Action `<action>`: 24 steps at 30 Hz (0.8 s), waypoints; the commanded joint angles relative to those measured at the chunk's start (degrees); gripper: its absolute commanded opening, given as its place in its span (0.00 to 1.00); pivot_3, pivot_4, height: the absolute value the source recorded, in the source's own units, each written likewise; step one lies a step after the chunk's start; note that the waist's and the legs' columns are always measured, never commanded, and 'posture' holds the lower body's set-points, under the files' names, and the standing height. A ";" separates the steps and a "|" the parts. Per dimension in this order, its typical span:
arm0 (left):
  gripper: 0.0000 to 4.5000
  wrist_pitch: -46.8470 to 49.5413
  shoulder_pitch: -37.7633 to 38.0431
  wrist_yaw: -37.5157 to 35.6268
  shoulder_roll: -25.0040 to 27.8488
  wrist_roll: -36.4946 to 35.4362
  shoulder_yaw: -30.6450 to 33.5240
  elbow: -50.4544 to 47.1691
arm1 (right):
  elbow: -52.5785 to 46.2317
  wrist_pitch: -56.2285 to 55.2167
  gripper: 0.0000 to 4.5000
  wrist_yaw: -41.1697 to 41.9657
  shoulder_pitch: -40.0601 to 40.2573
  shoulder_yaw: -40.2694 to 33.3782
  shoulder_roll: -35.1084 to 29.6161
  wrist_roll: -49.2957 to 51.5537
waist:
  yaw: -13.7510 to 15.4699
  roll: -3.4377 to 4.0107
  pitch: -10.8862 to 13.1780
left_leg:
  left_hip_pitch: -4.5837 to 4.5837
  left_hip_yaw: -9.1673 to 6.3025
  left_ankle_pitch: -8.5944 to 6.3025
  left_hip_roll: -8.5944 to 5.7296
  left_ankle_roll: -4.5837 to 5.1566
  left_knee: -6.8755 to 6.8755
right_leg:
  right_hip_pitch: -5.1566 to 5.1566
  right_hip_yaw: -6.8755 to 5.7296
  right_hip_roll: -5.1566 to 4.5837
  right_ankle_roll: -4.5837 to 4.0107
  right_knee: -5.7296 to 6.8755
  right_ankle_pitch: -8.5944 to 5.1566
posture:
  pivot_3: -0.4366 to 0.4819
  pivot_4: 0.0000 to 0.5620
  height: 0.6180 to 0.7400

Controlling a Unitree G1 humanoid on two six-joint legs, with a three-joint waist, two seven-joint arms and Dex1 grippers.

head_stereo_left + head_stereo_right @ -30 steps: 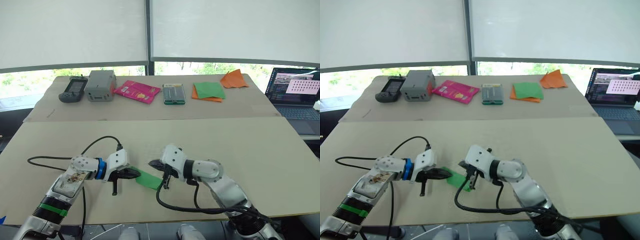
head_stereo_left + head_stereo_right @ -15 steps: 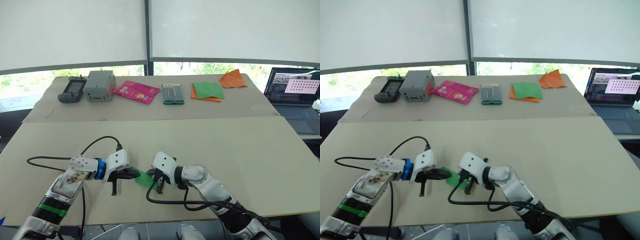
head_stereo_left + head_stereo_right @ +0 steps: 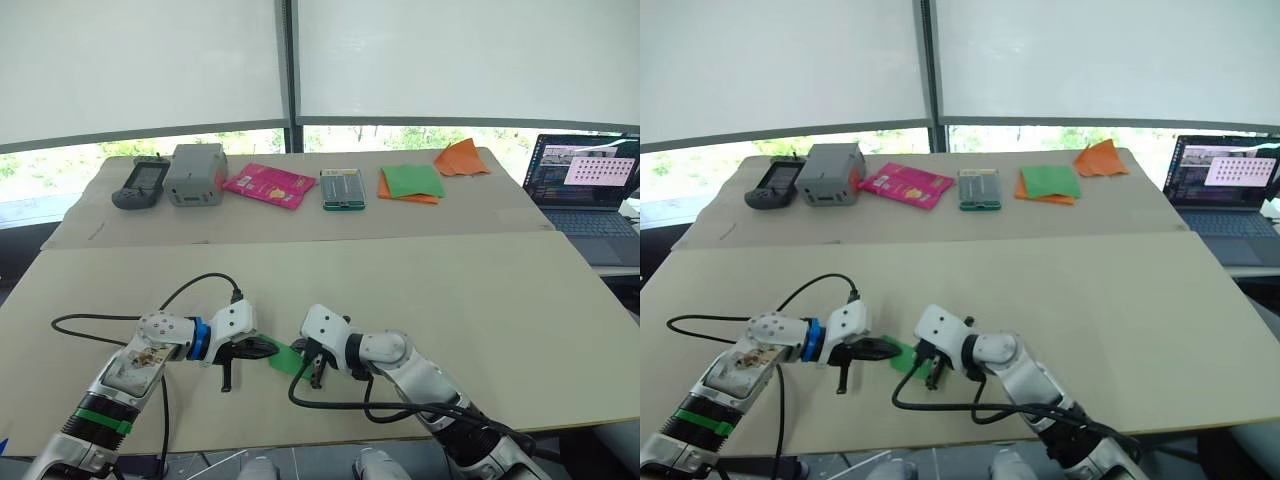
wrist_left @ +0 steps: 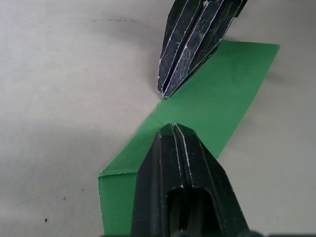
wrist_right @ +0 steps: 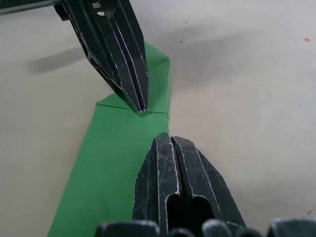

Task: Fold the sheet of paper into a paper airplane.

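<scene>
1. The desk (image 3: 520, 330) carries the work near its front edge; the far table (image 3: 300, 215) behind it holds spare items along its back edge, among them a green sheet stacked on an orange one (image 3: 412, 183).
2. The right gripper (image 3: 312, 362) reaches in from the right with its two fingers pressed together, tip down at the paper's edge. Compared with a second ago, its wrist sits lower and closer to the left gripper, and the arm lies flatter along the desk.
3. The left gripper (image 3: 262, 348) has its fingers likewise closed into one point, resting on the paper near a crease; it seems unmoved from the earlier pictures.
4. The sheet of paper (image 4: 212, 98) lies flat on the desk between the two tips, already a narrow strip bent at an angle. Less green shows now than a second ago, as the right gripper covers more of it.
5. To crease well, I judge one tip should pin the paper firmly while the other strokes along the fold line, keeping light downward pressure so the thin strip neither slides nor tears.
</scene>
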 commanded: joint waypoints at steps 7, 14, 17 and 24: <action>0.00 0.62 1.52 0.07 0.86 2.36 -1.75 1.47 | 0.55 -2.67 0.00 -0.03 -1.16 0.09 0.82 -0.04 | -0.10 -0.01 0.00 | 0.00 0.00 0.00 0.00 0.00 -0.01 | 0.00 0.00 0.00 0.00 0.00 0.00 | 0.48 0.27 1.00; 0.00 0.65 1.73 0.09 1.23 2.33 -1.56 1.33 | 1.40 -2.75 0.00 0.15 -0.90 1.23 0.52 -0.56 | -0.25 0.00 0.00 | 0.00 0.00 0.00 0.00 0.00 -0.01 | -0.01 0.00 0.00 0.00 0.00 0.00 | 0.48 0.27 1.00; 0.00 0.65 1.87 0.03 1.38 2.24 -1.47 1.18 | 1.42 -2.93 0.00 -0.07 -0.73 1.32 0.67 -0.57 | -0.26 0.00 0.00 | 0.01 0.00 0.00 0.01 0.00 -0.02 | 0.00 0.00 0.00 0.00 0.00 0.00 | 0.48 0.27 1.00; 0.00 0.63 2.09 0.01 1.53 2.25 -1.42 1.03 | -0.81 -6.21 0.00 0.89 -1.02 0.10 1.23 1.52 | -0.27 -0.01 0.01 | 0.01 0.00 0.00 0.01 0.00 -0.03 | -0.01 0.00 0.00 0.00 0.00 0.00 | 0.48 0.27 1.00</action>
